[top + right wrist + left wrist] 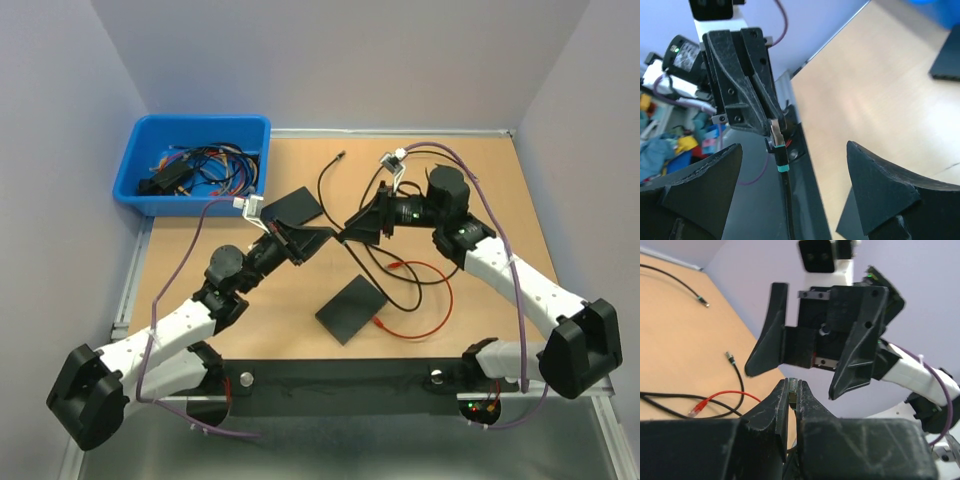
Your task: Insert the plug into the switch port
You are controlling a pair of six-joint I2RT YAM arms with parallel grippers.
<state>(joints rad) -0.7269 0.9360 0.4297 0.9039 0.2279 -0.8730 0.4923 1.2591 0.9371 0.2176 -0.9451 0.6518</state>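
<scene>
My left gripper (794, 386) is shut on a small plug (792, 390), pinched at the fingertips. In the right wrist view the plug (776, 133) shows a black boot with a teal band, and its black cable (788, 205) hangs down. My right gripper (794, 147) is open and empty, facing the left gripper (310, 238) closely above the table's middle. Its fingers (769, 332) stand just beyond the plug. Two flat black boxes lie on the table, one behind the grippers (293, 207) and one in front (350, 308). I cannot see a port on either.
A blue bin (140, 165) with several cables stands at the back left. A red cable (425, 300) and loose black cables (325, 180) lie on the wooden table (480, 190). A black rail (340, 375) runs along the near edge.
</scene>
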